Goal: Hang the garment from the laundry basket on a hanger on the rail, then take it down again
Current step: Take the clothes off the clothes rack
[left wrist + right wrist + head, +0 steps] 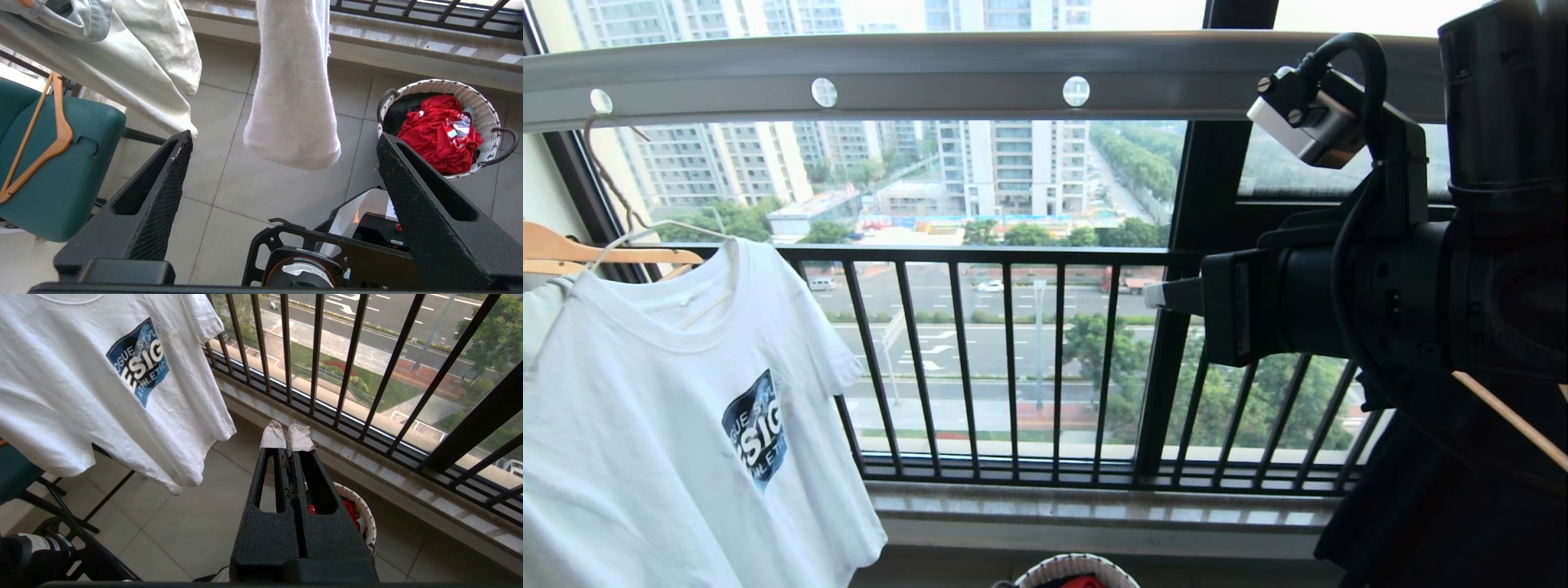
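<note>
White T-shirt [662,408] hung on wire hanger [645,233], hooked in a hole of the rail [947,73]. Left gripper [286,151] spread wide, empty, facing the shirt's hem. Right gripper [291,437] pinched closed, empty, above laundry basket [482,102] holding red cloth [437,130]

White crew-neck T-shirt [645,425] with blue "DESIGN" chest print, draped on the cream wire hanger [645,233] hooked in a hole of the grey perforated rail [947,77]; its hem hangs in front of the spread left gripper [282,143]. Woven laundry basket [478,98] stands on the floor beyond that gripper, holding red cloth.
</note>
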Controlling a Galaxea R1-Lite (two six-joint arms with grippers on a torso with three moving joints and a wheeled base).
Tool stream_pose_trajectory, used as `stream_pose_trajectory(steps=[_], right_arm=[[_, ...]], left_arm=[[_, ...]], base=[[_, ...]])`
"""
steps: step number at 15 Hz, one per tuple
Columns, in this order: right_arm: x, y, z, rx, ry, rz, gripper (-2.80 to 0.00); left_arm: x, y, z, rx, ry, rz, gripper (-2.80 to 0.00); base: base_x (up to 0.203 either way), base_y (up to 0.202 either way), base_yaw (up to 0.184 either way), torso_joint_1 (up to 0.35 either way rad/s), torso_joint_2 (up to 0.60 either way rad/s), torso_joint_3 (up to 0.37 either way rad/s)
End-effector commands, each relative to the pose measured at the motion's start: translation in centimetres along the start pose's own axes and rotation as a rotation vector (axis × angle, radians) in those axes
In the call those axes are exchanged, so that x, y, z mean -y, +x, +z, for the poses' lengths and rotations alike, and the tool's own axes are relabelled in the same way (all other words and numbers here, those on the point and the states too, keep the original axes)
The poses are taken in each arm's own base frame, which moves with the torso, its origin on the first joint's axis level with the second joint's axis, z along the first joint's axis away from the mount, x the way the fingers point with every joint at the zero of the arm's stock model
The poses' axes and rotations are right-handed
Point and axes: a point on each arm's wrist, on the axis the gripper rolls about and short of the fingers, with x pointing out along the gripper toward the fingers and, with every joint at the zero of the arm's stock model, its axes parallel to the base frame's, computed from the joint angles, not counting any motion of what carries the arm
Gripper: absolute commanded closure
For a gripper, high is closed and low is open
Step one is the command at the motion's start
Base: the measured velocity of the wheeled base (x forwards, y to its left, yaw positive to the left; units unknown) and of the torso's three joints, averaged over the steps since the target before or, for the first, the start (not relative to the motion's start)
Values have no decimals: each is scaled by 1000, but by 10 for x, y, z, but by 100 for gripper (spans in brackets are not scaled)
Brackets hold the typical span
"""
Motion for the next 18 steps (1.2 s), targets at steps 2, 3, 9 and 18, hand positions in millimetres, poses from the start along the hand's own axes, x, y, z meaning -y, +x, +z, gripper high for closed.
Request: stream_pose_trajectory(steps=[2,3,9,18], right_arm=[[0,0,-1,-5,0,0,0],[0,2,-3,-13,-1,-2,0],[3,-5,-1,10,3,-12,0],[18,-9,6,38,-22,-63,0]], left_arm=[[15,30,3,-55,29,50,-280],[18,38,0,-47,27,64,-280],[31,72,-11,-16,-5,60,0],[33,71,-1,111,-30,49,0]], base=[[0,0,0,0,0,0],[0,0,0,0,0,0],[0,0,0,0,0,0],[0,0,0,0,0,0]])
